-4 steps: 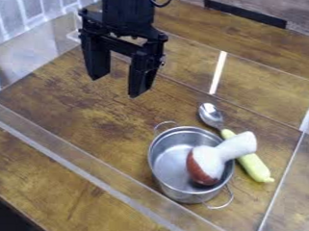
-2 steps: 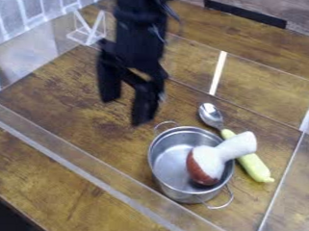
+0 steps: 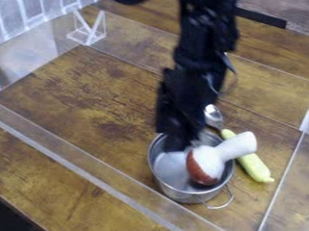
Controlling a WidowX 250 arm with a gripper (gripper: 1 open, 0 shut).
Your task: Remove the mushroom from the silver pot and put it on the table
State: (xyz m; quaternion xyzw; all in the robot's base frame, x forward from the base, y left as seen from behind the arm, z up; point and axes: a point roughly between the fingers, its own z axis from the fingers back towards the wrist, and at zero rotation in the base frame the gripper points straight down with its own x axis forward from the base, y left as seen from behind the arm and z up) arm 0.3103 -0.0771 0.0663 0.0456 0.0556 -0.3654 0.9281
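Note:
The silver pot (image 3: 165, 176) stands on the wood-plank table (image 3: 81, 95) at the front right. The mushroom (image 3: 206, 164) lies in it, reddish-brown cap down inside and white stem leaning over the right rim. My gripper (image 3: 182, 140) hangs over the pot's left half, just left of the mushroom's cap, pointing down. It is blurred by motion. Its dark fingers (image 3: 170, 123) still stand apart and hold nothing; whether they touch the mushroom I cannot tell.
A long yellow-green vegetable (image 3: 255, 167) lies right of the pot. A small metal spoon (image 3: 216, 114) sits behind the pot, partly hidden by the arm. Clear acrylic walls (image 3: 65, 147) edge the table at the front and the right.
The arm has swung from the table's back left to the right and down, and now hangs over the pot. Its fingers look slightly closer together than before.

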